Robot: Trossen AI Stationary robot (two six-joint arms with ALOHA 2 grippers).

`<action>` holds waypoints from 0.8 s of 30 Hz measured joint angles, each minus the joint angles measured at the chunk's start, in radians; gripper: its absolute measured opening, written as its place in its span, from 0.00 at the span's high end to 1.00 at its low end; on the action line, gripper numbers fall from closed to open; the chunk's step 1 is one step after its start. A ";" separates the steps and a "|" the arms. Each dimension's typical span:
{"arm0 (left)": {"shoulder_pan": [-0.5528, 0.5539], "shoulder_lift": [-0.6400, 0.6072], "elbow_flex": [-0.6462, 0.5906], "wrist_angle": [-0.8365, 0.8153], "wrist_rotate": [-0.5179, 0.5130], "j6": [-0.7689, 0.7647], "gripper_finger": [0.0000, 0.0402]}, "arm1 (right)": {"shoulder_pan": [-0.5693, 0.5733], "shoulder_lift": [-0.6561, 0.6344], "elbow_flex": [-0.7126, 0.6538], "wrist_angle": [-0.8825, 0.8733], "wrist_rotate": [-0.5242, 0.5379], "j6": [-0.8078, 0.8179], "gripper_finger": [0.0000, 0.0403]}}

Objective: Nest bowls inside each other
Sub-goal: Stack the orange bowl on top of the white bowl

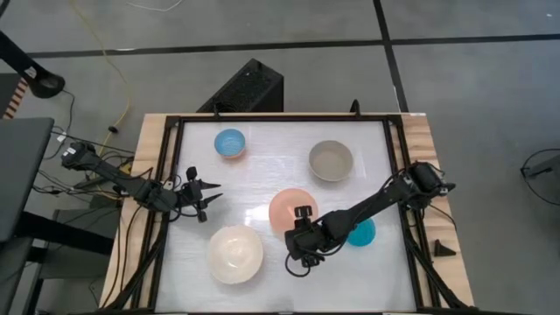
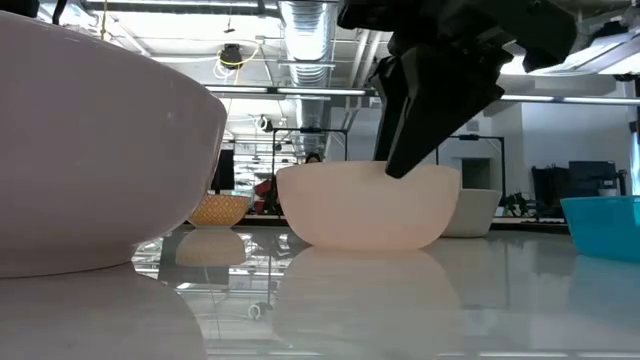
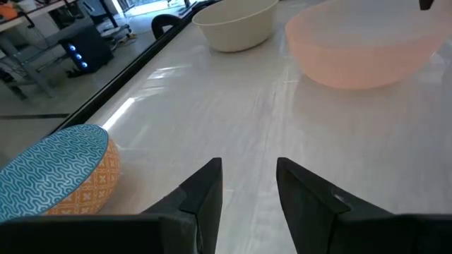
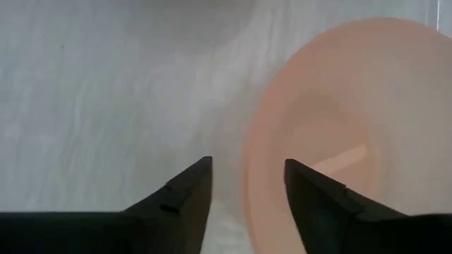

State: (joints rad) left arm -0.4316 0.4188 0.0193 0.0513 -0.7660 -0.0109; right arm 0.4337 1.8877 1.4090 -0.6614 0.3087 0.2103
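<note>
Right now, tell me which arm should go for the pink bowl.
Right. The right gripper hangs open at the pink bowl, its rim showing beside the fingers in the right wrist view. The left gripper sits open farther off, toward the table's left side.
</note>
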 joint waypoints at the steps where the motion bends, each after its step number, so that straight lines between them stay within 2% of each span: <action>1: 0.000 0.000 0.000 0.000 0.000 0.000 0.69 | -0.004 0.000 0.000 0.004 -0.004 0.002 0.56; 10: 0.000 0.000 0.000 0.000 0.000 0.000 0.69 | -0.026 0.000 -0.013 0.038 -0.063 0.025 0.95; 16: 0.000 0.000 0.000 0.000 0.000 0.000 0.69 | -0.027 -0.011 0.011 0.006 -0.076 0.025 0.94; 24: 0.000 0.000 0.000 0.000 0.000 0.000 0.69 | 0.000 -0.012 0.175 -0.122 -0.076 -0.008 0.95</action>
State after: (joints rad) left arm -0.4313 0.4190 0.0193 0.0513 -0.7662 -0.0109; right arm 0.4341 1.8759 1.5836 -0.7836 0.2324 0.2022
